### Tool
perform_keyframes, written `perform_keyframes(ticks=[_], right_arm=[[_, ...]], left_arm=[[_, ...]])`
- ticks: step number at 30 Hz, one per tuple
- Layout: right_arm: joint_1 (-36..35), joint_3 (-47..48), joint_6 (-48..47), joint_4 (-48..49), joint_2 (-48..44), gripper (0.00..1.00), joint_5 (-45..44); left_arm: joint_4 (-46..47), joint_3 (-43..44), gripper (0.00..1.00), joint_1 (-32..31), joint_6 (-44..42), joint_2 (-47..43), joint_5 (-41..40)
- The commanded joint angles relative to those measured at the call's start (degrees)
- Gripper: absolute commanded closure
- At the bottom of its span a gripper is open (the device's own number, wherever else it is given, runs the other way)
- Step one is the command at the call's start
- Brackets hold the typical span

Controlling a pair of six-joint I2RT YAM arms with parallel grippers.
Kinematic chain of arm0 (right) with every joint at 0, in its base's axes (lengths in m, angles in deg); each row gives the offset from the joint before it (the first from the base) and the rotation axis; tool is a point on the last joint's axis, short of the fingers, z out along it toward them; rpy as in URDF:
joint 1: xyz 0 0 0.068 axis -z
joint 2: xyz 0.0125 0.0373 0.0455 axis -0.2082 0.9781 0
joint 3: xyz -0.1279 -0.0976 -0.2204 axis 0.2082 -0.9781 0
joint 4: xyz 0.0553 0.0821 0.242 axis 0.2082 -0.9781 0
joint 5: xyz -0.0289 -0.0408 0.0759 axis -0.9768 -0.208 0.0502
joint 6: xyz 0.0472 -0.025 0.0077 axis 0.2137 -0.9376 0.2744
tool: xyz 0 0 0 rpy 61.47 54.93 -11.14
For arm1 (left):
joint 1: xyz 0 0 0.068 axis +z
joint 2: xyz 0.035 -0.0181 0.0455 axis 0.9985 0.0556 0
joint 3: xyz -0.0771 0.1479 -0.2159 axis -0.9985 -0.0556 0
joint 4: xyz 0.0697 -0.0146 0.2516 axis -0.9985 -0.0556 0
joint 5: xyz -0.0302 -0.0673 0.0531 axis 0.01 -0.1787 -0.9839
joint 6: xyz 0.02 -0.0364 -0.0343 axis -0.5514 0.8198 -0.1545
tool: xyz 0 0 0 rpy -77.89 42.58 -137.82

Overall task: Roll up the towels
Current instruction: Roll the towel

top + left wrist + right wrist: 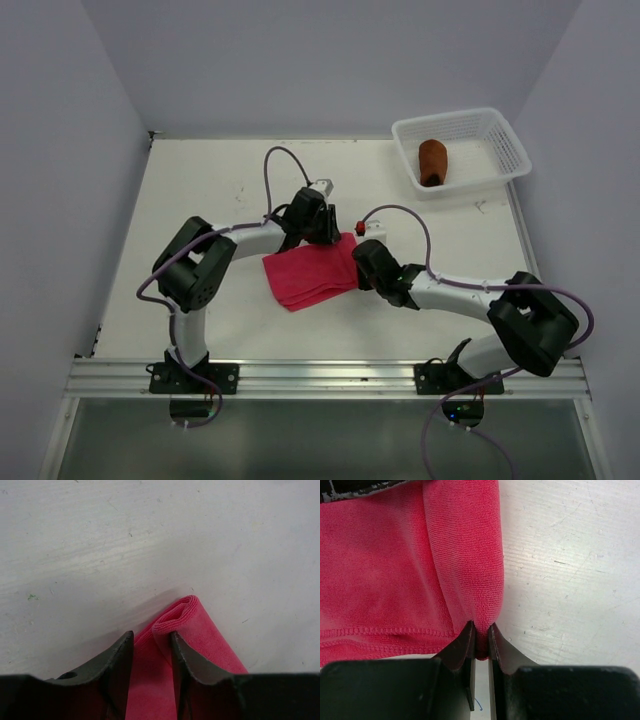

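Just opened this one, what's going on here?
Both arms are working on the pink towel, which lies folded between them. The right gripper is pinched shut on one folded edge. The left gripper has its jaws apart, astride a rolled-over fold on the towel's far side. The brown towel is already rolled and sits in the basket at the far right, so only the pink one is left.

One pink towel (310, 275), one rust-brown towel (432, 162), one white basket (505, 140), one left claw (152, 639), one right claw (480, 628)
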Motion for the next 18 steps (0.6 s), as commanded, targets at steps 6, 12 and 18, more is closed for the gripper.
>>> perform_keyframes(ticks=[6, 12, 18], right_arm=[[-0.61, 1.42, 1.30, -1.36, 0.60, 1.00, -4.80], [-2.28, 2.82, 0.78, -2.42, 1.74, 1.00, -8.23], [-5.70, 4.84, -0.10, -4.26, 4.02, 1.00, -13.33]], left_arm=[[1.19, -1.33, 0.59, 3.17, -1.48, -4.95, -1.44], [1.28, -2.73, 0.59, 4.49, -1.13, -8.21, -0.48], [1.37, -3.52, 0.58, 5.90, -0.52, -10.41, 1.28]])
